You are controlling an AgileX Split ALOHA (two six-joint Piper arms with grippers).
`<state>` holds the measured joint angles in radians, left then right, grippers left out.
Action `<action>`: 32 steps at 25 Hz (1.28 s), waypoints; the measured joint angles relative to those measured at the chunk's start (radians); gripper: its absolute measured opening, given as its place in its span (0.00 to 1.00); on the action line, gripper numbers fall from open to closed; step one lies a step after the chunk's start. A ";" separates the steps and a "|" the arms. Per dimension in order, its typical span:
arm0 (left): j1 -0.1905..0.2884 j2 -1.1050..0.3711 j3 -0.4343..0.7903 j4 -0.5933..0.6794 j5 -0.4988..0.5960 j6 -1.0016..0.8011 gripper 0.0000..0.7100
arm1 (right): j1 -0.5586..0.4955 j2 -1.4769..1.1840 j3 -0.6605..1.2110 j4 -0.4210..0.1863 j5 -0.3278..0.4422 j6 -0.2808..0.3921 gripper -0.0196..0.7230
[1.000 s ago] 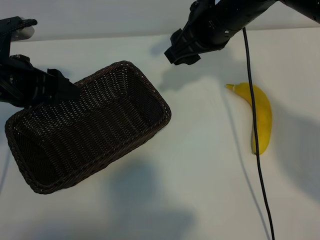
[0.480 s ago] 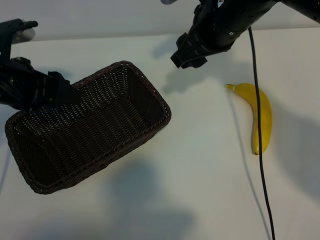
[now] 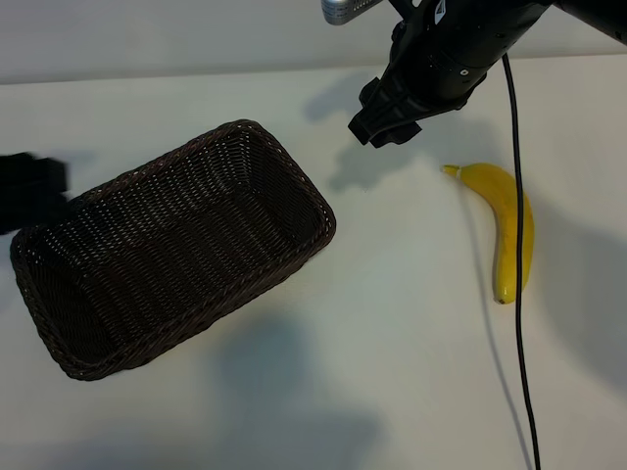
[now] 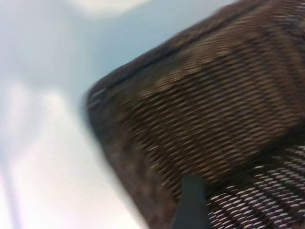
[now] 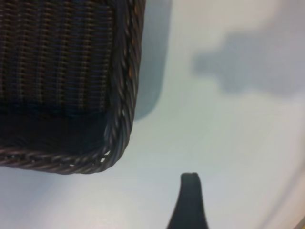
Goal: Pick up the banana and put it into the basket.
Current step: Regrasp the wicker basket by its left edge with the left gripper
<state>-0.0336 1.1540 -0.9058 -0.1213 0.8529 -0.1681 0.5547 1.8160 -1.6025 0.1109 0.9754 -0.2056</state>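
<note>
A rectangular dark-brown woven wicker basket [image 3: 171, 250] sits empty and askew on the white table [image 3: 392, 372]. Well apart from it, on the right arm's side, lies the curved bright-yellow banana [image 3: 507, 227], crossed by a hanging black cable [image 3: 519, 294]. At the basket's left end, the left gripper [image 3: 29, 186] shows at the edge, jaws spread. Farther back, the right gripper [image 3: 384, 122] hangs above the table between basket and banana, jaws apart and empty.

The basket [image 3: 176, 255] before me is dark brown, woven in a fine wicker lattice with a braided rim. The banana [image 3: 511, 227] is plain bright yellow. The desk [image 3: 392, 372] is white. My arms are black, with a black cable [image 3: 517, 294].
</note>
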 joint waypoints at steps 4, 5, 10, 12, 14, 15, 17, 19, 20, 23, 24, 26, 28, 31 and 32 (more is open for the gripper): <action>0.000 -0.076 0.001 0.210 0.100 -0.249 0.84 | 0.000 0.000 0.000 0.000 0.000 0.003 0.83; 0.000 -0.088 0.001 0.247 0.121 -0.291 0.84 | -0.001 0.000 0.000 0.000 0.000 0.003 0.83; 0.000 -0.102 0.058 0.285 0.107 -0.358 0.84 | -0.001 0.000 0.000 0.000 -0.003 0.003 0.83; 0.000 -0.102 0.111 0.279 0.064 -0.383 0.84 | -0.001 0.000 0.000 0.000 -0.003 0.003 0.83; 0.000 -0.102 0.163 0.276 0.025 -0.404 0.84 | -0.001 0.000 0.000 0.000 -0.003 0.003 0.83; 0.000 -0.102 0.187 0.275 -0.002 -0.416 0.84 | -0.001 0.000 0.000 0.000 -0.003 0.003 0.83; 0.000 -0.102 0.231 0.274 -0.059 -0.444 0.84 | -0.001 0.000 0.000 0.000 -0.003 0.003 0.83; 0.000 -0.099 0.275 0.271 -0.129 -0.474 0.84 | -0.001 0.000 0.000 0.000 0.000 0.002 0.83; 0.000 -0.096 0.299 0.268 -0.169 -0.481 0.84 | -0.001 0.000 0.000 0.000 0.002 0.002 0.83; 0.000 -0.059 0.359 0.255 -0.257 -0.505 0.84 | -0.001 0.000 0.000 0.000 0.014 0.002 0.83; 0.000 -0.042 0.374 0.252 -0.278 -0.509 0.84 | -0.001 0.000 0.000 0.000 0.018 0.002 0.83; 0.000 0.004 0.392 0.250 -0.309 -0.513 0.84 | -0.001 0.000 0.000 0.000 0.020 0.002 0.83; 0.000 0.048 0.394 0.246 -0.345 -0.513 0.84 | -0.001 0.000 0.000 0.000 0.020 0.000 0.83; 0.000 0.120 0.394 0.226 -0.415 -0.513 0.84 | -0.001 0.000 0.000 0.000 0.021 0.000 0.83; 0.000 0.145 0.394 0.215 -0.432 -0.513 0.84 | -0.001 0.000 0.000 0.000 0.021 0.000 0.83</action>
<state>-0.0336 1.2995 -0.5121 0.0939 0.4207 -0.6810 0.5536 1.8160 -1.6025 0.1109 0.9961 -0.2051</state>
